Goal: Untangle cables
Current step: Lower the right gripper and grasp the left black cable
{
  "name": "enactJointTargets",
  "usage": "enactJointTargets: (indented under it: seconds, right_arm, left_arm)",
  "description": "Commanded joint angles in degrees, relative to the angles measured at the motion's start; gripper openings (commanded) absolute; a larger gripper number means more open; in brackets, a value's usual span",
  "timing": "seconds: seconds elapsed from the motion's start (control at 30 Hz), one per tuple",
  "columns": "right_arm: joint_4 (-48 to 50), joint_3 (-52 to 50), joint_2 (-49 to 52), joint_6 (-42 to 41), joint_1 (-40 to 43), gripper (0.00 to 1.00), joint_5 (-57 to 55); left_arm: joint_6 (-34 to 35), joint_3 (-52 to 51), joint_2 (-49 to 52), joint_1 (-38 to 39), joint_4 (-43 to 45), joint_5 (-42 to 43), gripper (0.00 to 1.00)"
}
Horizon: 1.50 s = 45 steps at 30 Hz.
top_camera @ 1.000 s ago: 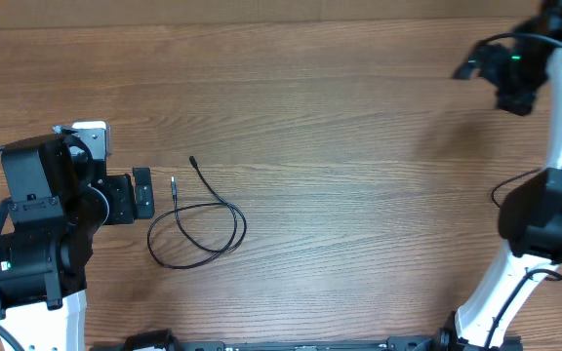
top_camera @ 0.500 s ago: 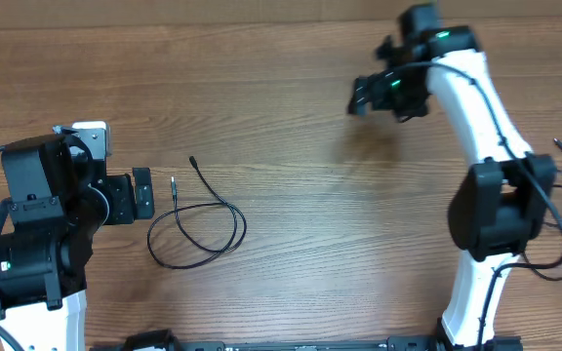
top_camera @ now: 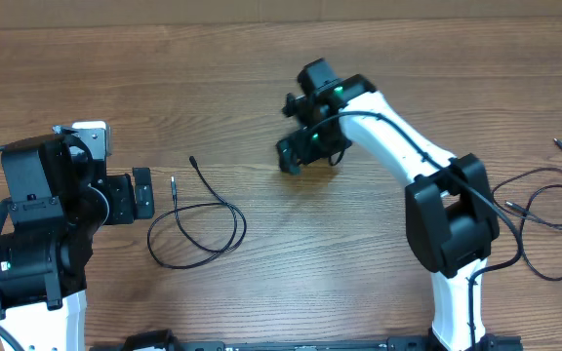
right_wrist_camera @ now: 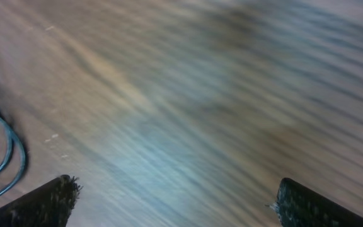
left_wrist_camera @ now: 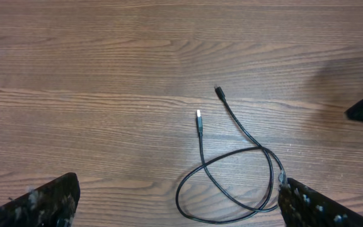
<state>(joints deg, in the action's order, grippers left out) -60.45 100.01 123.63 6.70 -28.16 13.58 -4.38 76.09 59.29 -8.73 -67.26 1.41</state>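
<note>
Your left gripper [left_wrist_camera: 178,183] and right gripper [right_wrist_camera: 175,189] gape empty; steer the right toward eight o'clock, pinching one cable [left_wrist_camera: 261,149] strand.

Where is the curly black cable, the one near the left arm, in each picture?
Overhead: the looped cable lies on the table, lower left of centre.
Left wrist: the looped cable is in the lower middle, with both plug ends pointing up the picture.
Right wrist: the view is blurry; a thin curve at the left edge is probably part of it.
Shared landmark: the wooden table, whose grain shows in all three views.
</note>
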Motion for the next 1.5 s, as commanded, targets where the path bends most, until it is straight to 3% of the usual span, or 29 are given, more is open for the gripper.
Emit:
enactJointTargets:
  seconds: [0.0, 0.47, 0.77, 0.97, 1.47]
  right_arm:
    - [1.2, -0.7, 0.2, 1.3, -2.9, 1.0, 0.7]
    - [10.3, -2.3, 0.4, 5.9, -13.5, 1.0, 1.5]
    - [14.5, -2.3, 0.7, 7.5, -15.6, 1.0, 1.5]
    - [16.0, -2.3, 2.2, 13.1, -17.2, 1.0, 1.5]
    - [16.7, -2.3, 7.8, 14.8, -18.1, 0.95, -2.5]
  left_arm:
    - [1.0, 0.2, 0.0, -0.2, 0.2, -0.3, 1.0]
    - [1.0, 0.2, 0.0, -0.2, 0.2, -0.3, 1.0]
    - [1.0, 0.2, 0.0, -0.2, 0.2, -0.3, 1.0]
    - [1.0, 0.2, 0.0, -0.2, 0.2, -0.3, 1.0]
    - [1.0, 0.2, 0.0, -0.2, 0.2, -0.3, 1.0]
